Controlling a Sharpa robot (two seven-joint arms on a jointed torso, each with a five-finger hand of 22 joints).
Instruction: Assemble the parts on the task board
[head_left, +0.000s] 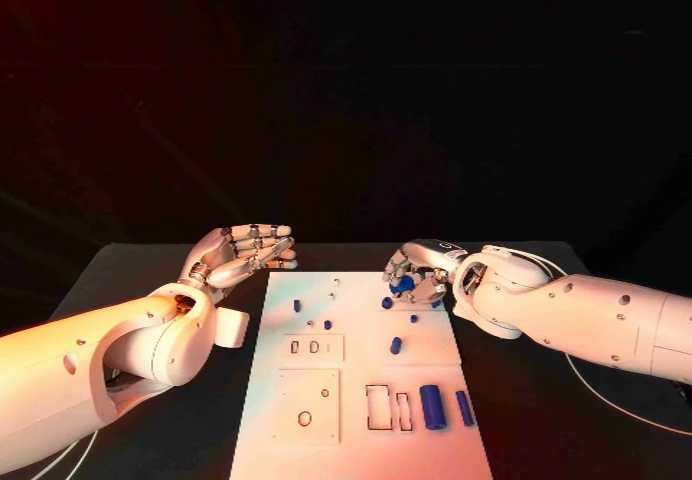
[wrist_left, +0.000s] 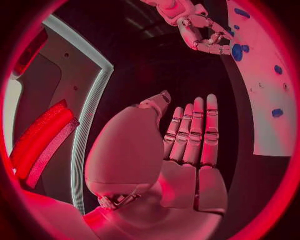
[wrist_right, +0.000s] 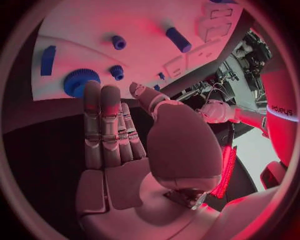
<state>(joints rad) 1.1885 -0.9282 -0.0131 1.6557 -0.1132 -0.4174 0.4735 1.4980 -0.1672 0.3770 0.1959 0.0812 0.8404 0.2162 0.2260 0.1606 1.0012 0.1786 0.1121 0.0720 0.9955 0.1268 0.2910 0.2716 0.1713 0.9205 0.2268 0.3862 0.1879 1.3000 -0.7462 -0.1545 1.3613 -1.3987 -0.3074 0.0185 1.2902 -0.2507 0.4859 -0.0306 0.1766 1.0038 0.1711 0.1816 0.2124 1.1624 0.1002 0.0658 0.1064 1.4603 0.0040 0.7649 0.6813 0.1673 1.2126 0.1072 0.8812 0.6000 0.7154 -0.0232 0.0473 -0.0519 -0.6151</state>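
On the near end of the task board (head_left: 274, 420), well short of either hand's fingers, a large blue cylinder (head_left: 431, 406) and a slimmer blue bar (head_left: 464, 407) lie side by side next to two rectangular slots. Farther up the board, a short blue peg (head_left: 395, 345) lies between the two hands' reach, nearer the right hand's side. The left hand (head_left: 238, 255) hangs off the board's left edge over the black table (head_left: 144, 270), its fingers straight, side by side and holding nothing; the left wrist view shows its palm (wrist_left: 187, 185) bare, apart from the board. The right hand (head_left: 418, 272) sits at the far right part of the board, fingers extended and released in the right wrist view, with a blue toothed gear (wrist_right: 80, 81) just beyond its fingertips (wrist_right: 92, 90); whether they touch it cannot be told. Past the gear, small blue pegs (wrist_right: 117, 71) stand on the board.
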